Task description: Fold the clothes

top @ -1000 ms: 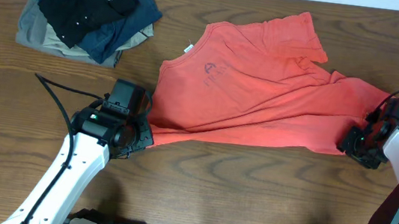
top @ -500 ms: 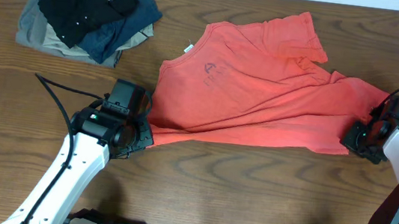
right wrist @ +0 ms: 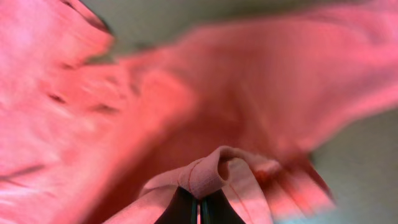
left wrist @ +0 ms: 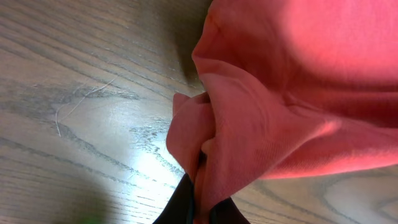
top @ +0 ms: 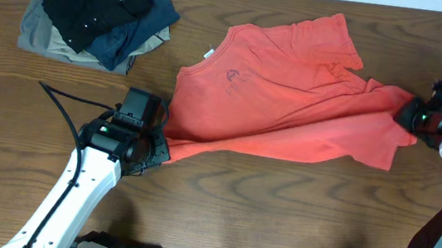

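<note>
Stretched from left tool (left wrist: 200, 210) to right tool (right wrist: 200, 208): coral-red T-shirt (top: 281, 106), chest logo up, mostly flat on the worktop (top: 276, 222). Bunched at one lower corner inside the left tool, clamped tight on the fabric. Pinched at the opposite end by the right tool, likewise closed on a fold. Beyond the left tool, well apart: pile of dark folded garments (top: 96, 14).

Coral-red T-shirt (top: 281, 106), stretched, rumpled

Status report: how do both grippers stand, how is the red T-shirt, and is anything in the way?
Left gripper shut on T-shirt edge. Right gripper shut on its opposite end. Shirt stretched between them, not yet folded. Dark folded pile lies apart, far left.
</note>
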Motion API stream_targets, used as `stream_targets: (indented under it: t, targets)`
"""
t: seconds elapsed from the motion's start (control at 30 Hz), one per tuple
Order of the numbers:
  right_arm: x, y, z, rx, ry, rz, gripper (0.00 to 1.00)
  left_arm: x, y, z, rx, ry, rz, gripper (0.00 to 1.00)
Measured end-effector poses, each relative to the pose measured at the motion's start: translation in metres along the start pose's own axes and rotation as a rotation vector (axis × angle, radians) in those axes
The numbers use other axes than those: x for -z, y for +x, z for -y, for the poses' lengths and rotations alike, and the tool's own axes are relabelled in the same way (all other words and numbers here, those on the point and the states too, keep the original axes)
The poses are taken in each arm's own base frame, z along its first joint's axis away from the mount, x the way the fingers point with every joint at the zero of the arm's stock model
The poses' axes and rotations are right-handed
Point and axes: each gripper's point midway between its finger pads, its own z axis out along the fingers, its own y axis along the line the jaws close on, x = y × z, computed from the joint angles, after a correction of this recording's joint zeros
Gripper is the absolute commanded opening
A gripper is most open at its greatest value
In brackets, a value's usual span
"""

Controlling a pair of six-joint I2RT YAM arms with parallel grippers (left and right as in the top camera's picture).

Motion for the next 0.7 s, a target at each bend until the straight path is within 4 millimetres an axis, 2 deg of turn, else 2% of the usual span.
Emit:
stream_targets:
  t: [0.17, 0.27, 0.3, 0.33, 0.4, 0.43, 0.5, 0.7]
  targets:
    - [-0.008, -0.019, -0.035, 0.025, -0.09, 0.086, 0.01, 0.0, 0.0, 0.0, 0.0, 0.0, 0.0, 0.07]
    - [-0.022, -0.015, -0.05, 0.044, -0.117, 0.081, 0.01, 0.0, 0.0, 0.0, 0.0, 0.0, 0.0, 0.06]
    - [-0.029, -0.012, -0.054, 0.051, -0.12, 0.071, 0.05, 0.0, 0.0, 0.0, 0.0, 0.0, 0.0, 0.06]
    - [-0.037, -0.006, -0.058, 0.053, -0.122, 0.052, 0.18, 0.0, 0.0, 0.0, 0.0, 0.0, 0.0, 0.06]
    - [-0.053, 0.006, -0.062, 0.06, -0.114, 0.018, 0.63, 0.0, 0.0, 0.0, 0.0, 0.0, 0.0, 0.06]
    - [-0.059, 0.012, -0.064, 0.069, -0.114, 0.001, 0.82, 0.0, 0.0, 0.0, 0.0, 0.0, 0.0, 0.06]
    - [-0.068, 0.024, -0.064, 0.073, -0.099, -0.038, 0.98, 0.0, 0.0, 0.0, 0.0, 0.0, -0.001, 0.06]
    - [-0.059, 0.041, -0.046, 0.03, -0.033, -0.153, 0.99, 0.0, 0.0, 0.0, 0.0, 0.0, 0.0, 0.06]
